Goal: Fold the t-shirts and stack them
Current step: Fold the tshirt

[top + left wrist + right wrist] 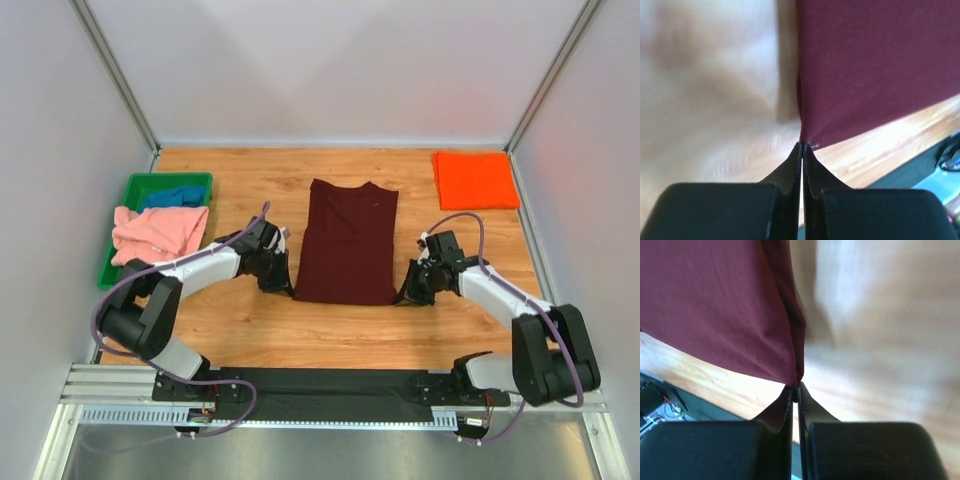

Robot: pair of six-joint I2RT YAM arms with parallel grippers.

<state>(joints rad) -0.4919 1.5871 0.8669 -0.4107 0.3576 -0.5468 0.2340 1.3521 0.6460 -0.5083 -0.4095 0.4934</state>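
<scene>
At counter [330, 335] centre, the maroon t-shirt [347, 243] lies flat as a long narrow panel, collar end far, hem near the arms. Left gripper [803, 147] has its fingers pressed together on the near-left hem corner, only a sliver of cloth in the tips. Right gripper [795, 390] is clamped on the near-right corner with more cloth caught.

The orange t-shirt [475, 179] sits folded at the far right. The pink t-shirt [158, 231] and blue t-shirt [178, 195] are in the green tray [140, 183] on the left.

Step looks like pulling the hem toward the arms to straighten the shirt. To do it well:
- Pull both corners together, level.
- Keep the hem taut between the grippers.
- Draw it straight toward the arms and lay it flat on the table.
- The left grip looks thin, so go slowly or it may slip.
</scene>
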